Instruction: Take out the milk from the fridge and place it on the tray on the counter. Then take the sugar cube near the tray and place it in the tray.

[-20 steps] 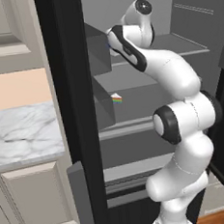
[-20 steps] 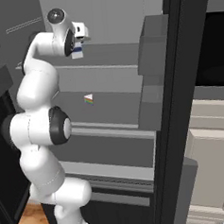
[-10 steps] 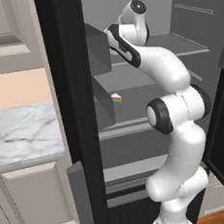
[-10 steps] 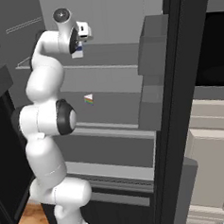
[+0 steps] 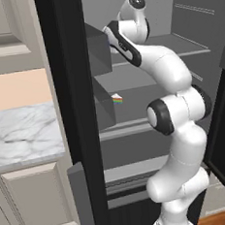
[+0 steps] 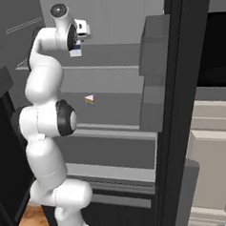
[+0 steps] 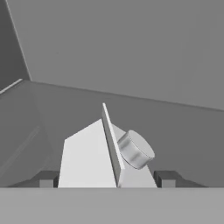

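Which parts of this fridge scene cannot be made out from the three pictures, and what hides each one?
- Milk: in the hand view its lower body is hidden behind the gripper's grey body; in the right base view the hand covers all but a sliver.
- Hand: whether its fingers touch the carton cannot be told.
- Rainbow-striped wedge: too small to identify.
- Fridge lower shelves: partly hidden behind the arm.

Nothing readable is showing anywhere, no labels or brand text, not even on the milk (image 7: 94, 157) carton.
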Controlling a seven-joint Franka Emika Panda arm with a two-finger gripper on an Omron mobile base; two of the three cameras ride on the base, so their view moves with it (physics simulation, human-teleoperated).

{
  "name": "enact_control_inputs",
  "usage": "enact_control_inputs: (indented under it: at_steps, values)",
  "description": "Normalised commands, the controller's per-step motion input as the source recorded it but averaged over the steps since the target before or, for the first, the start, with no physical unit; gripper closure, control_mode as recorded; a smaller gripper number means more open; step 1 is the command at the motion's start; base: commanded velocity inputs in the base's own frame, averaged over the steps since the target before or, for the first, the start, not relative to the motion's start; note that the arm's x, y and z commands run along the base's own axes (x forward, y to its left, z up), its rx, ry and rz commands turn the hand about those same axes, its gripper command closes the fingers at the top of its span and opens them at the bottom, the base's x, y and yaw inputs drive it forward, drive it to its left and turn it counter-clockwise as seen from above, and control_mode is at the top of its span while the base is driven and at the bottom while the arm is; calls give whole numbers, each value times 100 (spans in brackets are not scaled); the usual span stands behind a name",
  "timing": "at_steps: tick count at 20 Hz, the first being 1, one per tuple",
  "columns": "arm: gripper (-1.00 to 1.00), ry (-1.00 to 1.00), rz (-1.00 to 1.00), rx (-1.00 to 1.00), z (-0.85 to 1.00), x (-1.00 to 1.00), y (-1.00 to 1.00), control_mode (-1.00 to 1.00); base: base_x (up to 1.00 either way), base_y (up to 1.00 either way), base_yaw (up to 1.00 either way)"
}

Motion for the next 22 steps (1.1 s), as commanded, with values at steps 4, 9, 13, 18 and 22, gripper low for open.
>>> enact_control_inputs:
  at_steps: [4,9,13,18,22]
  values:
    - [100,-16,-11,0,-13,-100,-16,-100,0,0,0]
    - [100,-29,-4,1,-34,-100,-22,-100,0,0,0]
    - [100,-17,-3,7,9,-100,-14,-100,0,0,0]
    - [100,0,-2,6,81,-100,-4,-100,0,0,0]
    - [100,0,0,0,39,-100,-2,-100,0,0,0]
